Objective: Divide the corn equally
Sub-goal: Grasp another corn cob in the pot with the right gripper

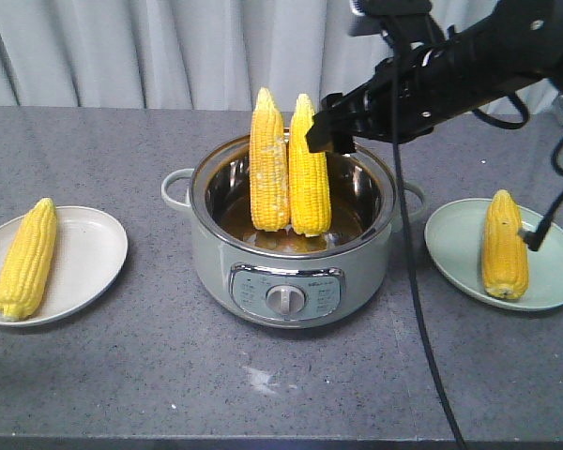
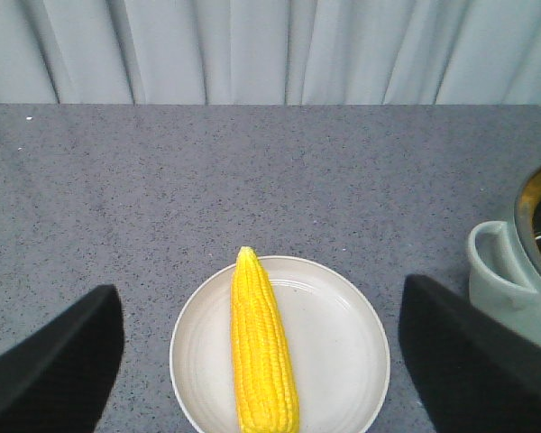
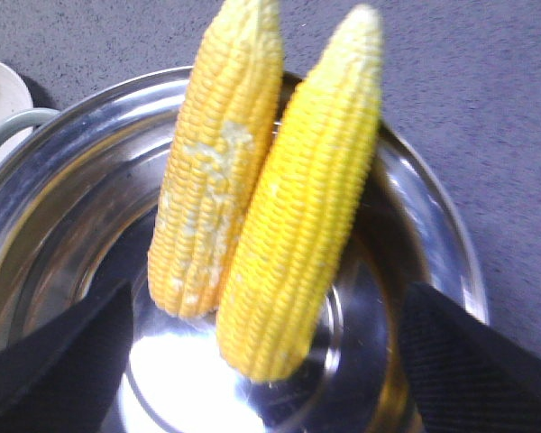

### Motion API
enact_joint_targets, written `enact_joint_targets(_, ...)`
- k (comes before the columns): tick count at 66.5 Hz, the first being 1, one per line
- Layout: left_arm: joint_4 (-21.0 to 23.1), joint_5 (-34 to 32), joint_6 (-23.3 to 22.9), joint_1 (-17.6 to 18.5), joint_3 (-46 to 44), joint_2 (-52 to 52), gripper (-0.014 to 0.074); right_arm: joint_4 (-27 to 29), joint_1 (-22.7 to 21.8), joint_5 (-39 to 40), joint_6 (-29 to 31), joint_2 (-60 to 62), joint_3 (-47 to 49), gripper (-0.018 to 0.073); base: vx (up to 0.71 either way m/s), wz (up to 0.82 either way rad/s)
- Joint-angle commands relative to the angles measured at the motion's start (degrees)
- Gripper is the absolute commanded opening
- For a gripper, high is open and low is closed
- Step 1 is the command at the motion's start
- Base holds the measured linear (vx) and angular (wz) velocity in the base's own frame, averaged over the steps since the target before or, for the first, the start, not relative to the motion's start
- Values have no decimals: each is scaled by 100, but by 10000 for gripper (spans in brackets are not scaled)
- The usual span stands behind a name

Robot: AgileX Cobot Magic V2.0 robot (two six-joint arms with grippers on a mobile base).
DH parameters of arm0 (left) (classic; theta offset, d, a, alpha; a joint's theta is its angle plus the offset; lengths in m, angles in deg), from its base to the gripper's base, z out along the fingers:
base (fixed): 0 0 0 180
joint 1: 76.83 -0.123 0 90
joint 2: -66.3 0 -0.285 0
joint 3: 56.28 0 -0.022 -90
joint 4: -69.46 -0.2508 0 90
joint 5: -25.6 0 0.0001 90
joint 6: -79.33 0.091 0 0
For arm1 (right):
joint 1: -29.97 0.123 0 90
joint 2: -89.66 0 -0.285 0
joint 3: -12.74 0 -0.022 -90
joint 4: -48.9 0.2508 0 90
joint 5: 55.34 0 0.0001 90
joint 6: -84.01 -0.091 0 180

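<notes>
On the grey speckled counter (image 1: 150, 375), centre: one pot (image 1: 216, 267), pale green shell, polished steel bowl, loop handles, a dial (image 1: 284, 299) on the front; inside it, two cobs standing on end and leaning together, touching along their length: the scuffed cob (image 1: 268, 159), deep yellow with a pale worn patch of kernels, and the bright cob (image 1: 310, 169), lemon yellow in tidy rows, both tapering to points above the rim. To the left: one white plate (image 1: 98, 248), round, shallow, glazed; the left-hand cob (image 1: 26, 258) lying lengthwise on it. To the right: one green plate (image 1: 450, 234), same shape; the right-hand cob (image 1: 504, 246) lying on it. Right gripper (image 1: 321, 129): black, reaching in from the right, just beside the bright cob's upper half; its fingers (image 3: 63, 361) spread wide, both cobs showing between them, nothing clasped. Left gripper (image 2: 261, 302): hovering above the white plate, fingers (image 2: 54, 361) wide apart, empty. Step in hand, as I judge it: one cob dealt to each plate, two to go; the right arm lining up on the bright cob. Next move calls for closing round that cob alone, a lift straight up past the rim, a carry to the green plate; the ridged kernels should grip well, though the scuffed cob, losing its prop, may topple.
</notes>
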Motion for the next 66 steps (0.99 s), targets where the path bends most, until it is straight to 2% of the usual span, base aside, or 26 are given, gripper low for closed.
enact_joint_targets(1,-27,-371,-66,9,-134,-16,586,-102,138,445,-216,-42,347,577,0,0)
enact_joint_targets(50,-32,-371,-59,9,-134,-16,586,-95,132,1108,-470,-851,456,577,0,0)
enact_joint_targets(66,-32,-371,-59,9,-134,-16,586,-480,132,1137,-774,-985,445,549,0,0)
